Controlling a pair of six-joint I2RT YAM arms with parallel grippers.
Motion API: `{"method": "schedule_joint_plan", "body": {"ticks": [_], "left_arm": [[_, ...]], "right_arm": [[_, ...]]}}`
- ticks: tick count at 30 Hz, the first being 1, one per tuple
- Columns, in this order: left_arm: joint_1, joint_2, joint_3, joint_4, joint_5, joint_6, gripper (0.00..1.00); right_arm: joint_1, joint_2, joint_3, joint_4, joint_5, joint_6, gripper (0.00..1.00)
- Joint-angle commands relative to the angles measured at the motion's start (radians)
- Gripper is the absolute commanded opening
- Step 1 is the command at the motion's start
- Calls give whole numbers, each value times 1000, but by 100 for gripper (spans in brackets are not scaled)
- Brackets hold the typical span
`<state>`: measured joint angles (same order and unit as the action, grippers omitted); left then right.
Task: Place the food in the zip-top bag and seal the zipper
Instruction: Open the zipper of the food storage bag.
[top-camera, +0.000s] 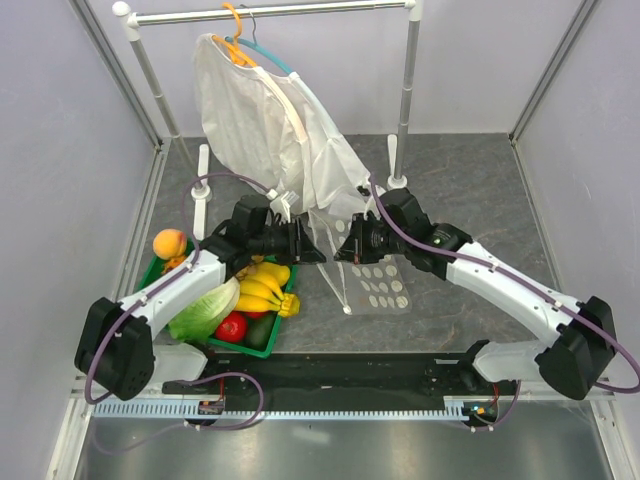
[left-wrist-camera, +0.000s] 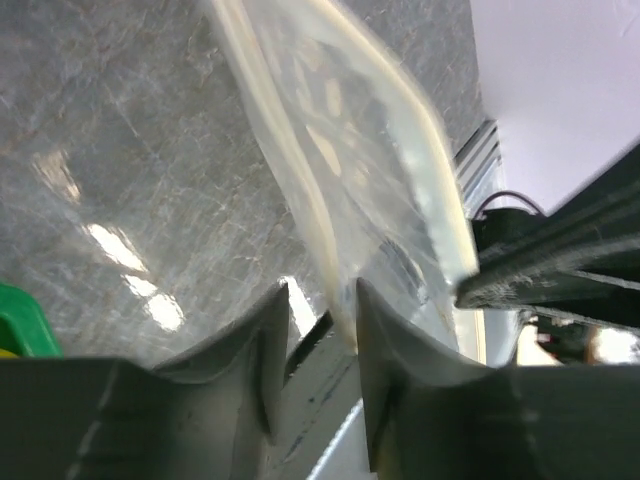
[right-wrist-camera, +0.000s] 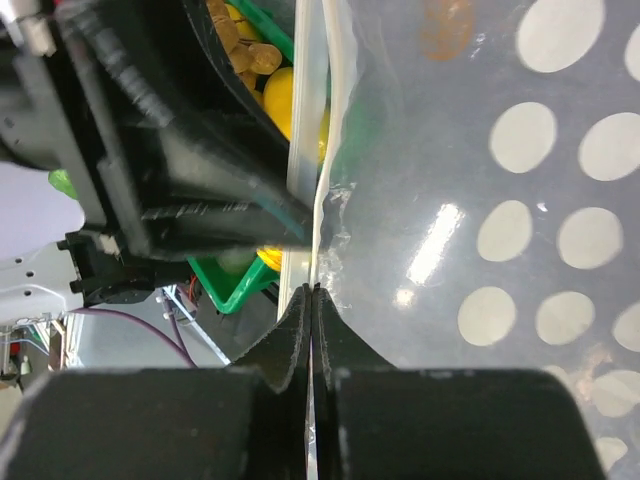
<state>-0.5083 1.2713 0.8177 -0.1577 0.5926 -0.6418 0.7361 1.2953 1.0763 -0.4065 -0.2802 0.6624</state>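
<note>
The right gripper (right-wrist-camera: 313, 300) is pinched tight on the edge of the zip-top bag (right-wrist-camera: 520, 200), holding it up off the table (top-camera: 470, 190). The left gripper (left-wrist-camera: 320, 300) faces it from the left. Its fingers stand a narrow gap apart with the bag's edge strip between them. The bag's dotted lower part trails on the table near the right arm. The peach (top-camera: 170, 243) sits at the far left corner of the green basket (top-camera: 243, 349), outside the bag.
</note>
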Motion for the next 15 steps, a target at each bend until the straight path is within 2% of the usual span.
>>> {"method": "schedule_joint_plan", "body": {"ticks": [1, 3, 6, 9, 10, 15], "left_arm": [[-4, 4, 67, -3, 41, 16, 8], [-9, -7, 96, -16, 67, 25, 2], [-42, -38, 120, -17, 70, 33, 2], [-91, -47, 130, -10, 69, 37, 2], [-98, -50, 133, -5, 65, 39, 2], [-105, -40, 150, -8, 67, 33, 2]], "right_arm": [[0, -79, -15, -4, 38, -64, 0], [-1, -97, -27, -28, 73, -116, 1], [-1, -91, -49, -43, 91, -194, 16], [-1, -65, -38, -45, 130, -233, 24], [-1, -59, -33, -49, 154, -241, 30], [-1, -21, 20, -81, 245, -257, 31]]}}
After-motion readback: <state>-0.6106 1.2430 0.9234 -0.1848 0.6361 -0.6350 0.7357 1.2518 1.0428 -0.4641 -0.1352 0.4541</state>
